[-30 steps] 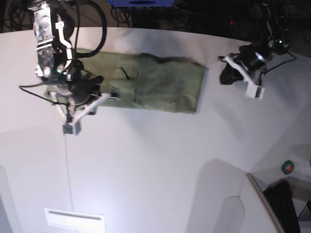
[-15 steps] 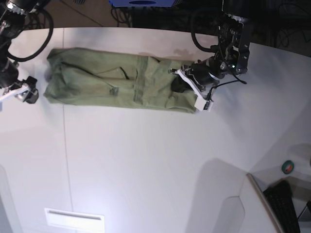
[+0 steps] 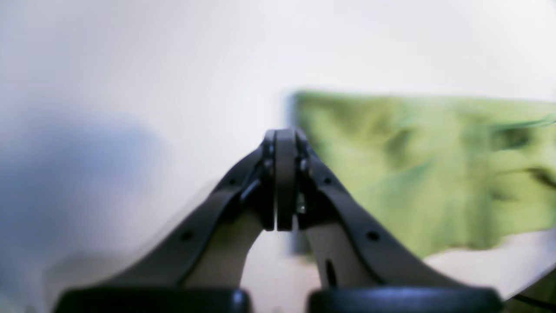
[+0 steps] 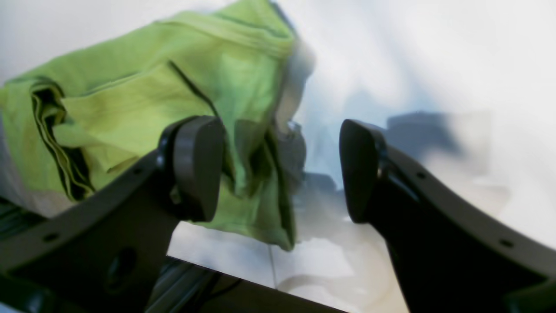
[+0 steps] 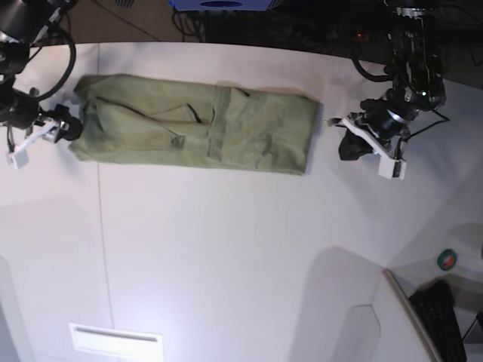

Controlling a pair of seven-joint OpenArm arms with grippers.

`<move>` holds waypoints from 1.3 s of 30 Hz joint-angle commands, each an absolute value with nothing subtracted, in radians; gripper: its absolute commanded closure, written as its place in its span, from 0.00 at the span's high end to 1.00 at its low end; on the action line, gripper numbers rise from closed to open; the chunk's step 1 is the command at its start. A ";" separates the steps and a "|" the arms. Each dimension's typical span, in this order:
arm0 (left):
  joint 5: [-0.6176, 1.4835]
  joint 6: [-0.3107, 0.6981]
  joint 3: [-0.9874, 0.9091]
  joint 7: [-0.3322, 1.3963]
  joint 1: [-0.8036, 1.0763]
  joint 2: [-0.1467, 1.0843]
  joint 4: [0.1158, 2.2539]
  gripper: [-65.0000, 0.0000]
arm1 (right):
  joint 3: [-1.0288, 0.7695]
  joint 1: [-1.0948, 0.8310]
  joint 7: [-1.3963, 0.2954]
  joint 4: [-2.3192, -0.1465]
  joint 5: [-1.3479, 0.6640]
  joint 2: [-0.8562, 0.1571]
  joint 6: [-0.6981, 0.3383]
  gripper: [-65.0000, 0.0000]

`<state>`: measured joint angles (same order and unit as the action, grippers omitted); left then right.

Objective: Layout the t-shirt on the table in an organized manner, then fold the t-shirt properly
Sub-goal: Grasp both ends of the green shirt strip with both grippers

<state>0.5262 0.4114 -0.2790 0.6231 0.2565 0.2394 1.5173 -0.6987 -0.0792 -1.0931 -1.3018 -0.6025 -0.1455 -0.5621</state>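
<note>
The olive-green t-shirt [image 5: 196, 124] lies as a long folded strip across the far part of the white table [image 5: 226, 249]. My right gripper [image 5: 45, 132] is at the shirt's left end. In the right wrist view it [image 4: 278, 169] is open, with the shirt's rumpled end [image 4: 173, 87] just ahead and behind its left pad [image 4: 195, 165]. My left gripper [image 5: 349, 143] hovers over bare table just right of the shirt's right edge. In the left wrist view it [image 3: 280, 134] is shut and empty, with the shirt [image 3: 412, 165] ahead to the right.
A thin seam line [image 5: 102, 241] runs down the table's left part. A white rectangular label [image 5: 115, 341] sits near the front edge. A small green and red round thing [image 5: 447, 260] and a dark keyboard [image 5: 445, 320] lie at the lower right. Cables hang behind the far edge.
My left gripper has drawn back to the right, off the shirt's right end. My right gripper has moved to the shirt's left end. The shirt's right end lies flatter.
</note>
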 commanded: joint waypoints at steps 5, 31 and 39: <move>0.541 0.417 -0.326 0.602 0.246 0.309 1.392 0.00 | -0.674 -0.064 -1.084 -1.288 -0.619 -0.160 -0.572 0.62; 0.429 0.417 -0.194 0.602 0.189 0.194 1.340 0.00 | -0.619 -0.025 -1.148 -1.093 -0.619 -0.133 -0.665 0.72; 0.430 0.417 -0.147 0.604 0.188 0.189 1.340 0.00 | -0.618 -0.033 -1.181 -1.132 -0.619 -0.130 -0.665 0.67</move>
